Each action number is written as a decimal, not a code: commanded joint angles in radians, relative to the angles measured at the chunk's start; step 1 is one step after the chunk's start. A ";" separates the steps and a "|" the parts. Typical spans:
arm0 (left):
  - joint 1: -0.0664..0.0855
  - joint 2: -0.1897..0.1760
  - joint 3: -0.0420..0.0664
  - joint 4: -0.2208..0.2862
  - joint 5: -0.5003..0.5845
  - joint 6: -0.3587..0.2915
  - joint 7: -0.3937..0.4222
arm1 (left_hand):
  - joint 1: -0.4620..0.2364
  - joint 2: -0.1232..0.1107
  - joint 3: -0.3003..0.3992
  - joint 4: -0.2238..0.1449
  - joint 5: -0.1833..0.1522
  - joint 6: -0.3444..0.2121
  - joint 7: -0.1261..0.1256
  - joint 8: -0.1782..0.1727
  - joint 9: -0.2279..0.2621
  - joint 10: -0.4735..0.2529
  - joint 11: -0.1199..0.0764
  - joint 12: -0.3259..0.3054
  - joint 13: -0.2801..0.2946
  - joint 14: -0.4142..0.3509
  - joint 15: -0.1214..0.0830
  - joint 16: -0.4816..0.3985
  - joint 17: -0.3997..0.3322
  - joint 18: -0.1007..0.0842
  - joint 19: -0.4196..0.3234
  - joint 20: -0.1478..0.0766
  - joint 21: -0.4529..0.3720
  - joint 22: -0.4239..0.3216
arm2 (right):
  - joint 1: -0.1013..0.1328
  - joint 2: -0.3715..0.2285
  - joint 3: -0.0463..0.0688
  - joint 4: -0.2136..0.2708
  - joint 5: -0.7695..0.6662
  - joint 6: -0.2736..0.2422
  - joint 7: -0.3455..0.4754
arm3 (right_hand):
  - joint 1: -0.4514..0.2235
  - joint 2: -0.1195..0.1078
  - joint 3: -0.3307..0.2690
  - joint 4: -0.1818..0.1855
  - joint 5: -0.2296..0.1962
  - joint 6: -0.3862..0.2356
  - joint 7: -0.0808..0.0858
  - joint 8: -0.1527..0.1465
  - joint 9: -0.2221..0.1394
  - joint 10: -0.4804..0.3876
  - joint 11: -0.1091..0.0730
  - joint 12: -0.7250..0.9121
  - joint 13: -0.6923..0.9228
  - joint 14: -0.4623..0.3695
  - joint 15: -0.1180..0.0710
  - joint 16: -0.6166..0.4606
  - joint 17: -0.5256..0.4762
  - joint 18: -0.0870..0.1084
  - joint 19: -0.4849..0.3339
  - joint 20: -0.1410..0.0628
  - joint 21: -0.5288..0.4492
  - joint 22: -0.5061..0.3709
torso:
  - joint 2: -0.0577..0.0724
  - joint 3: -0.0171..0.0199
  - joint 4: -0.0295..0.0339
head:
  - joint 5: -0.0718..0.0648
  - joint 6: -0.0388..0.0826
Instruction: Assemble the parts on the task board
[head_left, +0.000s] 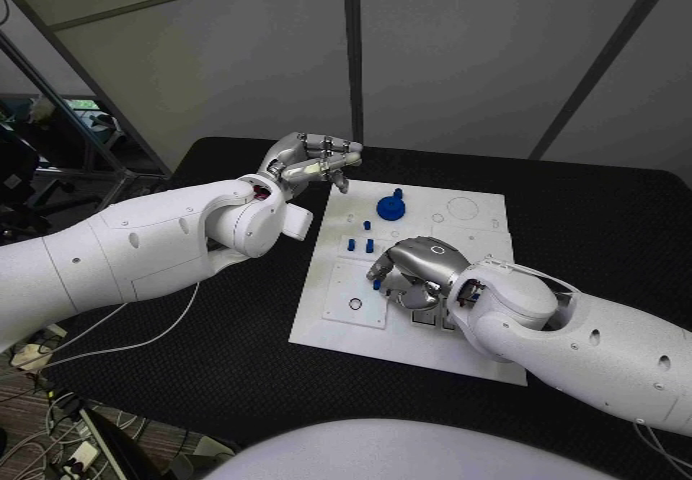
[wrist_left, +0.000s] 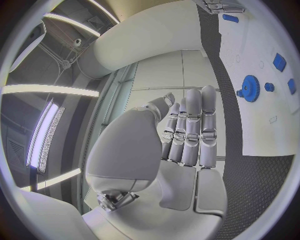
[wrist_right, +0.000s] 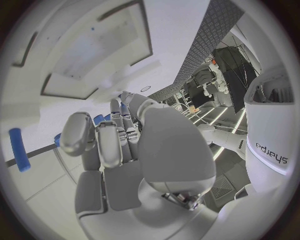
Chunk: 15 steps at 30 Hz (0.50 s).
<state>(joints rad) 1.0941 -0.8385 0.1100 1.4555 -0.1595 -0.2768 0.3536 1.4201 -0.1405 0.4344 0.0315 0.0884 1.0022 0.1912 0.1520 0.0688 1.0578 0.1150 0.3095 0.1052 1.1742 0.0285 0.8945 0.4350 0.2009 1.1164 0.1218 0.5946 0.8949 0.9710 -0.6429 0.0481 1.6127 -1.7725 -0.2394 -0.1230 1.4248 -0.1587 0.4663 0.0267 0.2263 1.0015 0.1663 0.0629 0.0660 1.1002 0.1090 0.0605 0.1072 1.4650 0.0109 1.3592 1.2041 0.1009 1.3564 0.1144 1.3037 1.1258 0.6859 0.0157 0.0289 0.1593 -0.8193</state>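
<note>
The white task board (head_left: 483, 228) lies mid-table. A blue gear (head_left: 391, 207) (wrist_left: 250, 88) stands near its far edge, with small blue pegs (head_left: 361, 243) just in front of it. My right hand (head_left: 418, 270) (wrist_right: 119, 145) hangs low over the board's middle, fingers curled down but holding nothing, above a small blue part (head_left: 378, 284) (wrist_right: 98, 119) on the board. Another blue peg (wrist_right: 19, 149) lies on the board beside that hand. My left hand (head_left: 310, 160) (wrist_left: 187, 130) is raised beside the board's far left corner, fingers straight and holding nothing.
A square inset with a small ring (head_left: 355, 303) sits at the board's near left. The black table (head_left: 606, 210) surrounds the board. Cables (head_left: 58, 350) hang off the table's left side.
</note>
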 joint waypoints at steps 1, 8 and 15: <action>0.002 0.000 0.000 0.000 0.002 0.019 -0.004 | -0.007 0.006 -0.007 -0.002 -0.003 -0.008 -0.002 0.007 -0.001 -0.006 0.000 0.007 0.001 -0.006 0.001 -0.003 -0.001 -0.019 -0.007 0.003 -0.006 -0.002 | 0.001 0.000 0.000 0.001 -0.018 -0.028 -0.013 | -0.011 0.000 -0.003 -0.001 -0.005 -0.006 0.000 0.001 0.001 -0.008 -0.003 0.007 -0.001 0.040 0.005 -0.002 -0.001 -0.008 -0.004 0.001 -0.006 -0.001 | 0.000 0.0006 0.0006 | -0.001 0.001; 0.002 0.001 0.000 0.000 0.002 0.023 -0.007 | -0.008 0.006 -0.008 -0.002 -0.003 -0.010 -0.001 0.007 -0.001 -0.007 0.000 0.008 0.001 -0.007 0.002 -0.003 -0.002 -0.019 -0.007 0.003 -0.007 -0.002 | 0.001 -0.001 0.000 0.002 -0.020 -0.024 -0.008 | -0.011 0.002 -0.002 -0.002 -0.005 0.001 -0.001 0.006 0.004 -0.008 -0.003 0.011 -0.001 0.040 0.005 -0.001 0.000 -0.008 -0.004 0.002 -0.006 -0.001 | 0.000 0.0003 -0.0003 | -0.003 0.003; 0.002 0.000 -0.001 -0.001 0.002 0.026 -0.009 | -0.008 0.006 -0.009 -0.002 -0.003 -0.010 -0.001 0.007 -0.001 -0.008 0.000 0.008 0.001 -0.007 0.002 -0.003 -0.002 -0.019 -0.008 0.003 -0.007 -0.002 | 0.001 -0.015 0.000 0.021 -0.025 -0.056 -0.002 | -0.010 -0.004 -0.003 -0.010 0.000 -0.013 -0.004 0.000 0.002 -0.019 -0.004 0.018 -0.005 0.038 0.005 -0.003 -0.005 -0.007 -0.007 0.002 -0.010 -0.006 | -0.001 0.0006 0.0001 | -0.007 0.005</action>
<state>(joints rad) 1.0940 -0.8385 0.1089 1.4545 -0.1595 -0.2663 0.3457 1.4201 -0.1405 0.4317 0.0287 0.0884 0.9986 0.1875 0.1559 0.0688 1.0579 0.1149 0.3134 0.1050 1.1742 0.0285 0.8945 0.4342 0.2009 1.1128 0.1253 0.5907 0.8939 0.9708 -0.6533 0.0479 1.6253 -1.7848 -0.2569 -0.1295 1.4196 -0.1564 0.4621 0.0225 0.2263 0.9970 0.1618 0.0693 0.0699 1.0891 0.1051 0.0723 0.1036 1.4650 0.0108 1.3592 1.2000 0.1009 1.3564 0.1144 1.3007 1.1208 0.6855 0.0160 0.0292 0.1529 -0.8148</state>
